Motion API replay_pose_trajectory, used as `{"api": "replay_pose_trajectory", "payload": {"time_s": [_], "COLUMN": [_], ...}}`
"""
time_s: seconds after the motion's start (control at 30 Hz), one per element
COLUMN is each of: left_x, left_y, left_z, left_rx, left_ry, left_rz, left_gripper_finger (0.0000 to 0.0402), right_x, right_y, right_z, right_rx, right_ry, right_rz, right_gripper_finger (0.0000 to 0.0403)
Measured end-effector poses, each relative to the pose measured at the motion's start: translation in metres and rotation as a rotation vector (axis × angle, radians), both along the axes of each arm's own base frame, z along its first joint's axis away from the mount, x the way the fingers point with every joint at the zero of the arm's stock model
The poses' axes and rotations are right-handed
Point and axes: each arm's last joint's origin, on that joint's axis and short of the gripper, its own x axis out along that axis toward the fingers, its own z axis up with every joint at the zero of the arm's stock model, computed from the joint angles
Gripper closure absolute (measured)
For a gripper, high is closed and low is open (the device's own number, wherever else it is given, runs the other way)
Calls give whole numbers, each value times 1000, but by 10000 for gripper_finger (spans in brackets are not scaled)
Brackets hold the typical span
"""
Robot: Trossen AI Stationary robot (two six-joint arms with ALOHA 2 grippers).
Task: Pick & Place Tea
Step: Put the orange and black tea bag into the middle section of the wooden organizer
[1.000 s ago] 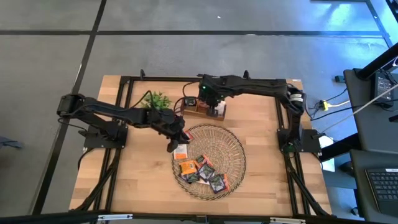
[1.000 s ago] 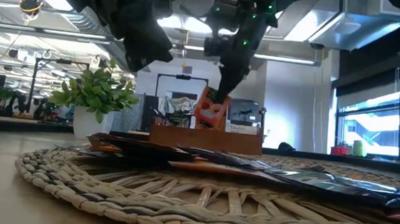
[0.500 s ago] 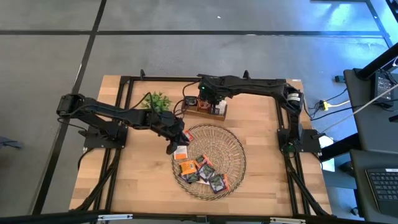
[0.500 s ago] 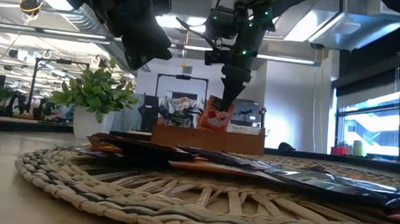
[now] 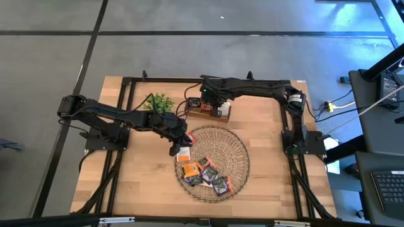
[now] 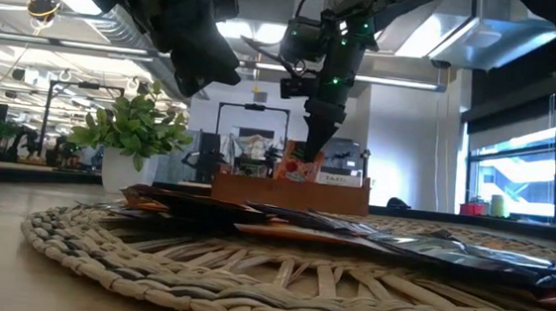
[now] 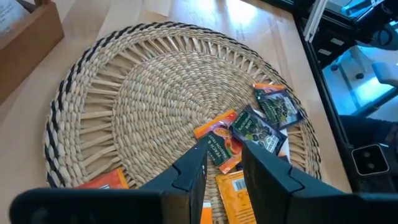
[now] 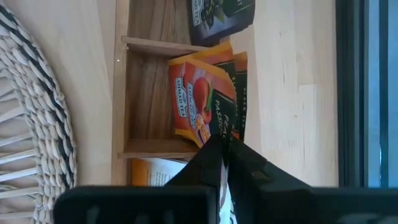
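Fingers of your right gripper (image 8: 225, 148) have come down into the box's (image 5: 208, 112) middle compartment and are starting to let go of the corner of the orange sachet (image 8: 194, 98), which a second ago hung above the box and now rests inside, so release is under way. Your left gripper (image 7: 222, 163) hovers over the tray (image 7: 124, 106), fingers apart and empty, above the remaining sachets (image 7: 264, 121).

wooden box (image 5: 209, 111) middle compartment crowded, tray (image 5: 230, 146) centre bare
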Motion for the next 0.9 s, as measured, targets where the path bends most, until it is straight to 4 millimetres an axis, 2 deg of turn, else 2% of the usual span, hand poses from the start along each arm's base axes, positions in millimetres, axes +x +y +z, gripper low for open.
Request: {"api": "replay_pose_trajectory", "payload": {"time_s": [0.57,0.9], "left_x": [0,0], "left_y": [0,0], "left_z": [0,0], "left_rx": [6,6], "left_ry": [-2,-2], "left_rz": [-2,-2], "left_gripper_finger": [304,304], "right_x": [0,0], "right_y": [0,0], "right_z": [0,0], "right_rx": [1,-1], "right_ry": [3,-12], "right_rz": [0,-28], "right_gripper_finger": [373,314]}}
